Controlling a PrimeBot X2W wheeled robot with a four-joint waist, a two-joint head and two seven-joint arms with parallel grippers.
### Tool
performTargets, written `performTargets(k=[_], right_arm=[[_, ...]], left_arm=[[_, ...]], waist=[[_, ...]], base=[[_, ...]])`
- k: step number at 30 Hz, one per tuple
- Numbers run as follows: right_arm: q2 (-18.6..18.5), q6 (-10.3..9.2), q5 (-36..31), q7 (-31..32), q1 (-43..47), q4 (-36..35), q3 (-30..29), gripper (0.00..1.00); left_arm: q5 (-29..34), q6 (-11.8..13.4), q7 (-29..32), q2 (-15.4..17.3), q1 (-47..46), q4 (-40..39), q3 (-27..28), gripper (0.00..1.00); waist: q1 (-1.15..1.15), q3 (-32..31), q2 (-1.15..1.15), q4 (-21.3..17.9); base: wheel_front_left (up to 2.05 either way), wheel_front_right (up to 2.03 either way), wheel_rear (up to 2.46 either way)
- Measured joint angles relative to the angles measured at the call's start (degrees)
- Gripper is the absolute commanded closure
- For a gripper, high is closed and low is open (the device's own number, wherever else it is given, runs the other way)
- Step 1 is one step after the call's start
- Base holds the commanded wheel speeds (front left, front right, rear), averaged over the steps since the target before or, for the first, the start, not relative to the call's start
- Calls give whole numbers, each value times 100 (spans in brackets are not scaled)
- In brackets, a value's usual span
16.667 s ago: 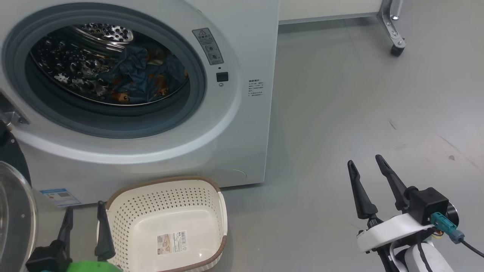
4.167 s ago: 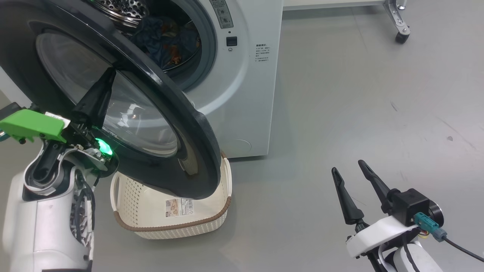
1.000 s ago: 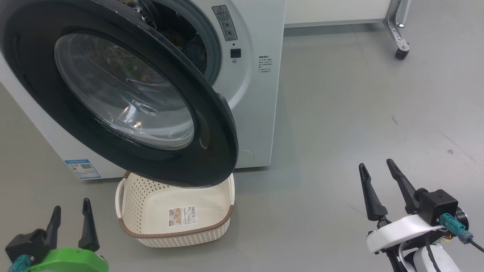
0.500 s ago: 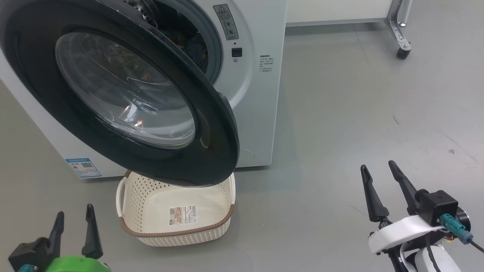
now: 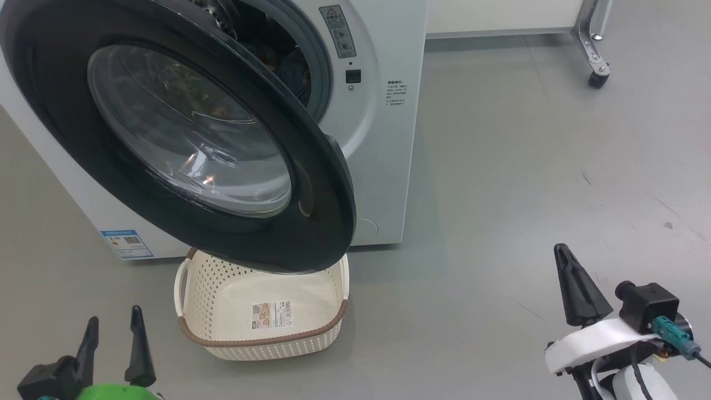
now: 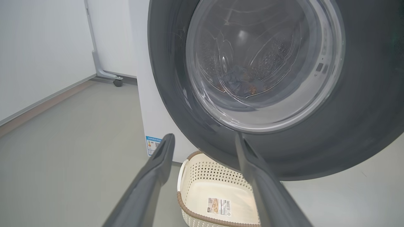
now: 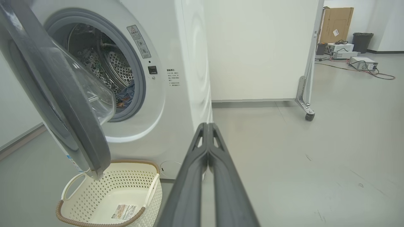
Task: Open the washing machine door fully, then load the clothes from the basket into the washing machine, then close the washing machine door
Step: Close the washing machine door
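Washing machine door (image 5: 325,222) half-swung at 10 o'clock, hanging over empty basket (image 5: 278,350); clothes (image 7: 125,91) inside drum (image 7: 115,64). Left gripper (image 5: 114,318) jaws apart at 7 o'clock; right gripper (image 5: 560,253) jaws together, holding nothing. Better push door near free edge, steady, until flush.

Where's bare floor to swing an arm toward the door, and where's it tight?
Open floor lies right of the washing machine, out to the castered frame leg, and left of the basket, ahead of the left gripper. Tight: the door hangs over the basket's back half.
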Motion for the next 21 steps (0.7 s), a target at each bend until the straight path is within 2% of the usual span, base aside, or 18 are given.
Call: performTargets(k=[4, 8, 13, 17, 21], right_arm=[[162, 0, 320, 0, -34, -16, -319, 100], [353, 0, 1261, 0, -221, -102, -682, 100], [327, 0, 2100, -1, -857, -492, -584, 100], [274, 0, 2185, -1, -1305, -742, -256, 100], [249, 0, 1822, -1, -1462, -759, 80, 100]], left_arm=[[-3, -7, 0, -143, 11, -12, 122, 0], [-2, -53, 0, -222, 35, -47, 186, 0], [53, -114, 0, -355, 38, -64, 167, 0], [85, -170, 0, -399, 38, -57, 136, 0], [92, -211, 0, -448, 37, -57, 151, 0]], waist=[[0, -13, 0, 24], [0, -33, 0, 50], [0, -52, 0, 115], [0, -60, 0, 222], [0, -61, 0, 353]], base=[[0, 0, 0], [0, 0, 0], [0, 0, 0], [0, 0, 0], [0, 0, 0]])
